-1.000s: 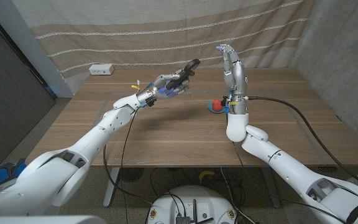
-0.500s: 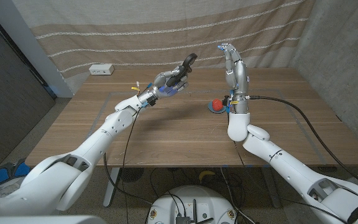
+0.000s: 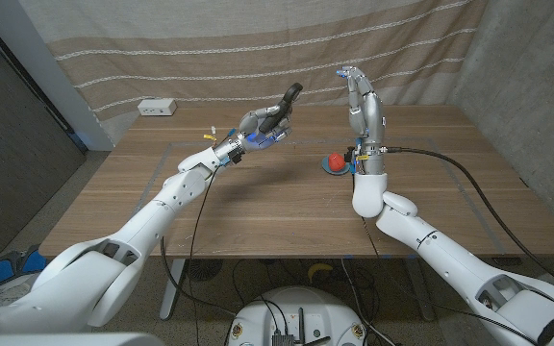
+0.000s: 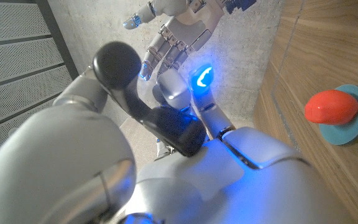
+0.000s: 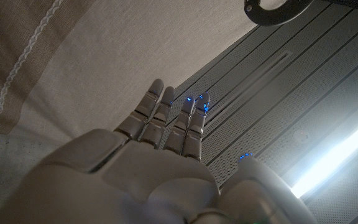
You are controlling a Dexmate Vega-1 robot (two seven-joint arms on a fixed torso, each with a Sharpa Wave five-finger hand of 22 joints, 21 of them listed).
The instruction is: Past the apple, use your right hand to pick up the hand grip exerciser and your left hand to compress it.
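My left hand (image 3: 261, 128) is raised above the middle of the table and grips the black hand grip exerciser (image 3: 289, 100), whose handle sticks up and toward my right hand. In the left wrist view the exerciser (image 4: 137, 94) juts out past my left hand (image 4: 191, 180), with my right hand (image 4: 178, 36) beyond it. My right hand (image 3: 359, 94) stands upright in the air, fingers together and slightly curled, holding nothing; the right wrist view shows the same right hand (image 5: 160, 146). The red apple (image 3: 335, 160) (image 4: 331, 106) sits on a teal dish (image 3: 332, 170) beside my right forearm.
A white power strip (image 3: 157, 108) lies at the table's far left edge. A striped curtain hangs behind the table. The teal dish (image 4: 348, 129) lies on bare wood between the two arms.
My left hand has shifted a little and tilted the exerciser more upright, closer to my right hand. The right hand has stayed where it was.
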